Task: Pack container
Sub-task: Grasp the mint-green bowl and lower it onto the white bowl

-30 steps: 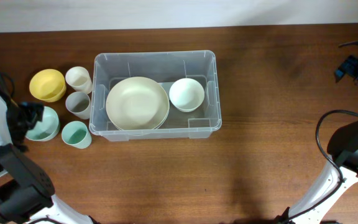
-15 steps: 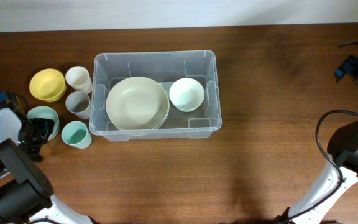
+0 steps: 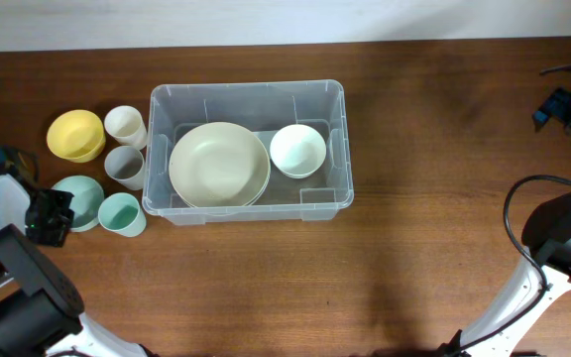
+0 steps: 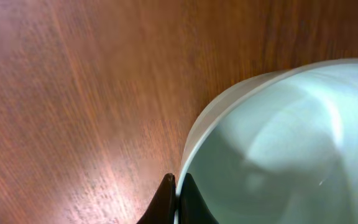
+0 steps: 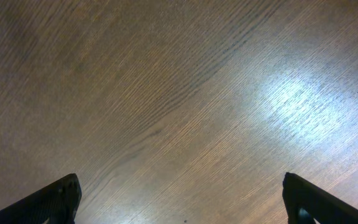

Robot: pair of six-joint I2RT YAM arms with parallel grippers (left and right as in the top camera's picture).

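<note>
Two dishes sit in your container [image 3: 246,88]: cream plate [image 3: 219,164], white bowl [image 3: 297,150]. Your left gripper [image 4: 176,186] pinches the mint bowl [image 4: 278,149] by its rim; right gripper [image 5: 182,199] spread.

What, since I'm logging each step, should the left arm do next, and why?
Probably lift a little. The left gripper is shut on the rim of the mint bowl, and the mint cup stands close beside it; rising first should clear that cup before heading to the container.
</note>
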